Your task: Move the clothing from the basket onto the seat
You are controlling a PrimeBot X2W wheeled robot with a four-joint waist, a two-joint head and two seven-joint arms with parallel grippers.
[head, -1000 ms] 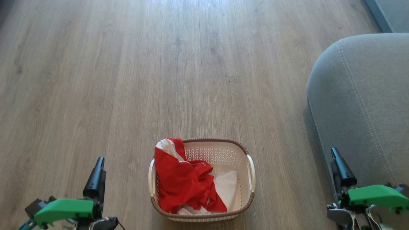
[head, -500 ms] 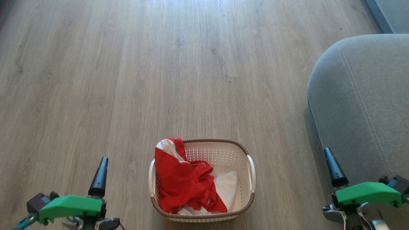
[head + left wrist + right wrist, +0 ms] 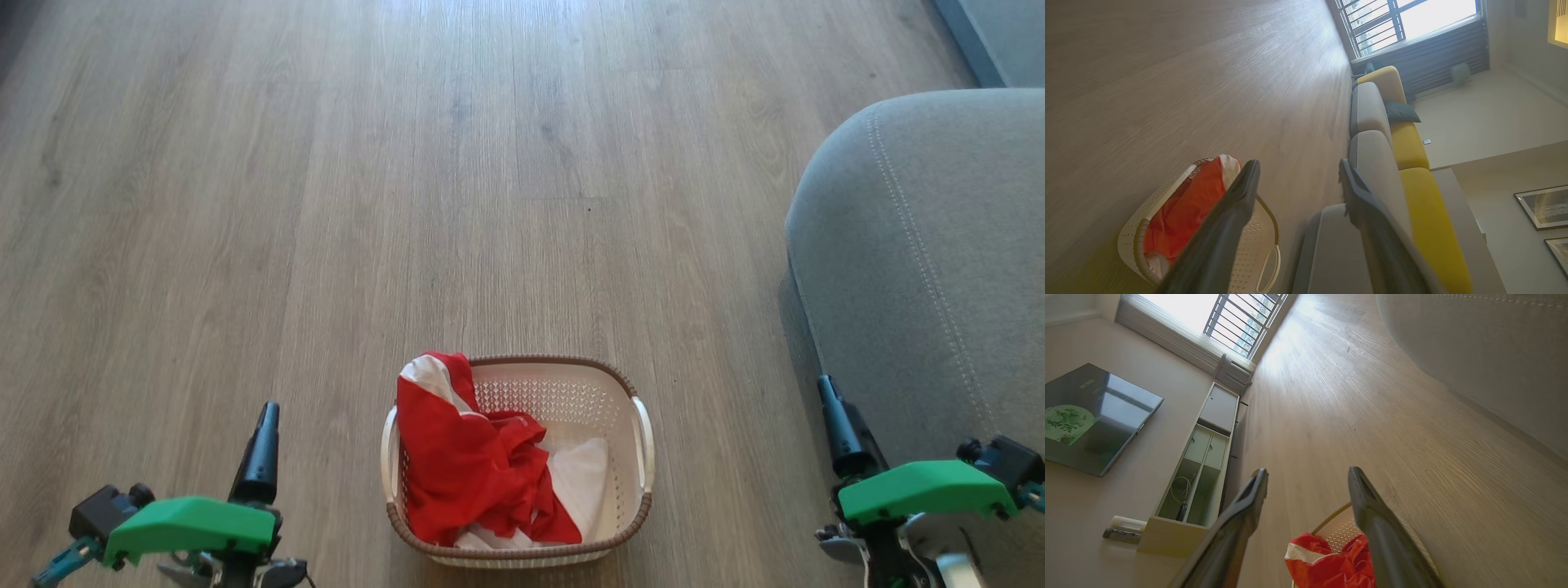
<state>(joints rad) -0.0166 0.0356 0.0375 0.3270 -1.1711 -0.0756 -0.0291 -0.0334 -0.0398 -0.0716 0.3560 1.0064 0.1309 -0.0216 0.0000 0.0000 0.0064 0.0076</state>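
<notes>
The cream basket (image 3: pixel 592 388) with a brown rim stands on the wooden floor at the bottom middle of the head view. Crumpled inside it lies the red and white clothing (image 3: pixel 469 465), bunched to its left side and draped over the left rim. The grey seat (image 3: pixel 922 245) rises at the right. My left gripper (image 3: pixel 265 420) hangs open left of the basket, empty. My right gripper (image 3: pixel 833 400) hangs open beside the seat's edge, right of the basket. The left wrist view has the clothing (image 3: pixel 1184 208), basket (image 3: pixel 1251 257) and seat (image 3: pixel 1372 163) beyond its own open fingers (image 3: pixel 1237 204).
Wide wooden floor (image 3: pixel 408 180) stretches ahead of the basket. A sofa with yellow backs (image 3: pixel 1417 196) runs towards a window. Along the opposite wall, in the right wrist view, stand a low white cabinet (image 3: pixel 1200 457) and a dark screen (image 3: pixel 1090 416).
Both grippers have turned slightly, almost in place. Basket and clothing have stayed put.
</notes>
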